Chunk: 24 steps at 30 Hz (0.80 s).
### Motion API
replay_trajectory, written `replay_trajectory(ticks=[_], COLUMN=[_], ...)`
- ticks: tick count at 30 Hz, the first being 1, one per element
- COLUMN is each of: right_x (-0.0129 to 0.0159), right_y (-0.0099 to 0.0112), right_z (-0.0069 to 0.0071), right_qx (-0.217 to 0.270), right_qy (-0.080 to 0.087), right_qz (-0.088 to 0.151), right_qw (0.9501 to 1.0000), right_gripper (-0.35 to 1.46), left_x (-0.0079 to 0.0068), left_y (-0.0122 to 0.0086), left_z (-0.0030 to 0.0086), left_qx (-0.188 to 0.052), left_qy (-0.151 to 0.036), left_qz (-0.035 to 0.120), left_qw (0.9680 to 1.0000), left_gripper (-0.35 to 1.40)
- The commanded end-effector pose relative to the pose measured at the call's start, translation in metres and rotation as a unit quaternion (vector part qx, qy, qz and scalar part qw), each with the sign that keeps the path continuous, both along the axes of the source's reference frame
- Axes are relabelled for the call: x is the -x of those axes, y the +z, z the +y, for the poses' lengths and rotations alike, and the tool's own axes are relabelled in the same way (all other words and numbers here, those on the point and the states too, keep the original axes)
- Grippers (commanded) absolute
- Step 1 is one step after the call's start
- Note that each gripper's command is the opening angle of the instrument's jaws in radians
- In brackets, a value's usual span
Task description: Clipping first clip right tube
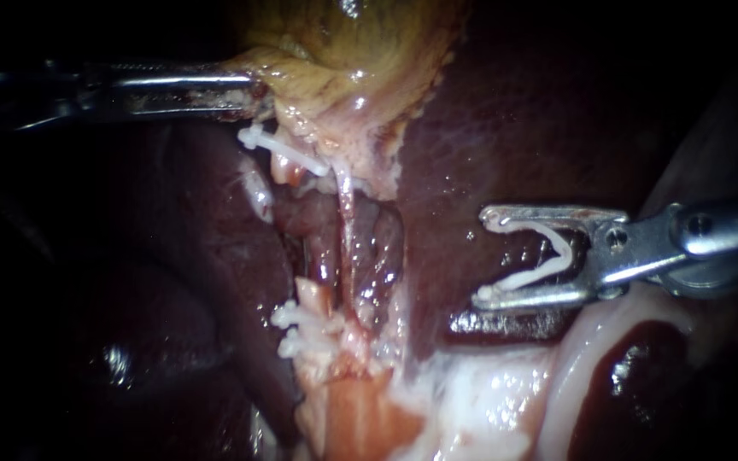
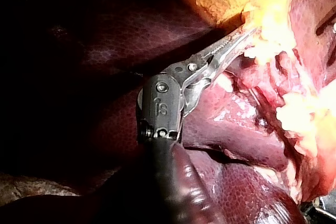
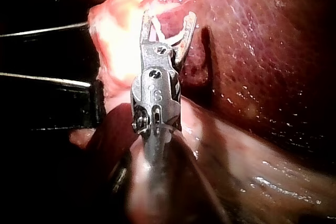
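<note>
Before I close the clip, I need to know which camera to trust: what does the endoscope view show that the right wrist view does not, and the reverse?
Only the endoscope view shows the left instrument holding the gallbladder, the white clips on one tube, and the thin tube beside them, well apart from the right instrument. Only the right wrist view shows that instrument from behind, with pale tissue beside it. Both show the open clip it carries and the liver.
</note>
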<state>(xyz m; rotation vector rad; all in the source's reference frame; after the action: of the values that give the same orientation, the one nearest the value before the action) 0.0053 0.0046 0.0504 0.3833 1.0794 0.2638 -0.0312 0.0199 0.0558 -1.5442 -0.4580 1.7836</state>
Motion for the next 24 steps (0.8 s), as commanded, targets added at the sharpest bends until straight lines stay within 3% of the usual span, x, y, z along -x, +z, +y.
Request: replay_trajectory(ticks=[1,6,11,15,21,24], right_x=[0.0000,0.0000,-0.0002,-0.0008,-0.0035,-0.0053], right_y=[0.0000,0.0000,0.0000,0.0001,0.0006,0.0012], right_z=[0.0000,0.0000,0.0000,0.0000,-0.0002,-0.0006], right_qx=[0.000,-0.001,-0.001,-0.007,-0.023,-0.036], right_qy=[0.000,-0.001,-0.002,-0.011,-0.027,-0.025], right_qz=[0.000,0.001,0.001,0.006,0.013,0.011], right_qw=[1.0000,1.0000,1.0000,0.9999,0.9993,0.9990], right_gripper=[0.50,0.50,0.50,0.50,0.50,0.50], left_x=[-0.0003,-0.0029,-0.0054,-0.0061,-0.0060,-0.0060], left_y=[-0.0003,-0.0028,-0.0064,-0.0073,-0.0068,-0.0069], left_z=[0.0001,0.0010,0.0017,0.0017,0.0015,0.0014], left_qx=[-0.001,-0.008,-0.013,-0.009,-0.007,-0.007], left_qy=[0.001,0.007,-0.005,-0.006,-0.006,-0.006], left_qz=[-0.001,-0.005,-0.013,-0.014,-0.014,-0.014], left_qw=[1.0000,0.9999,0.9998,0.9998,0.9999,0.9999], left_gripper=[-0.35,-0.35,-0.35,-0.35,-0.35,-0.35])
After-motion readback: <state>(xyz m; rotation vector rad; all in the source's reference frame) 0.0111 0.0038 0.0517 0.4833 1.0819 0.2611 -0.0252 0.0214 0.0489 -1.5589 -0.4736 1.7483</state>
